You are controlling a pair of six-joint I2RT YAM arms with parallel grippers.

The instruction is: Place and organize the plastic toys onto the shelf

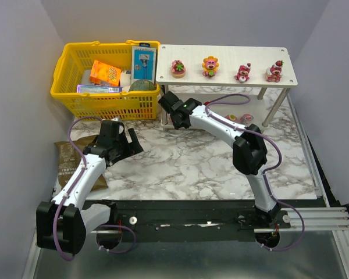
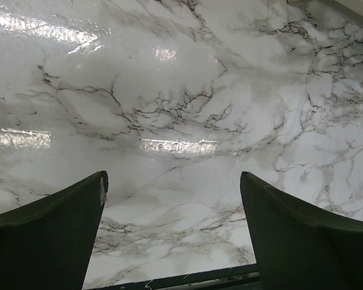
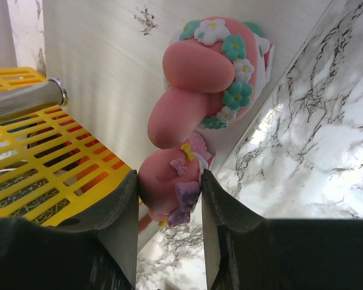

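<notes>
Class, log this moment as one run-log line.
left gripper: open over table | right gripper: shut on pink toy at shelf lower tier | top tier: four toys

Top tier of the shelf (image 1: 227,56) carries four plastic toys (image 1: 210,66) in a neat row, well apart, and more pink ones (image 1: 239,118) sit on the lower tier. Right gripper (image 1: 164,103) is in at the shelf's left end, just beside the yellow basket (image 1: 75,99). Left gripper (image 1: 132,144) hovers over the marble table (image 1: 186,163).

Left claw (image 2: 173,181) gapes wide; right claw (image 3: 169,181) reaches forward, clamped narrow.
</notes>
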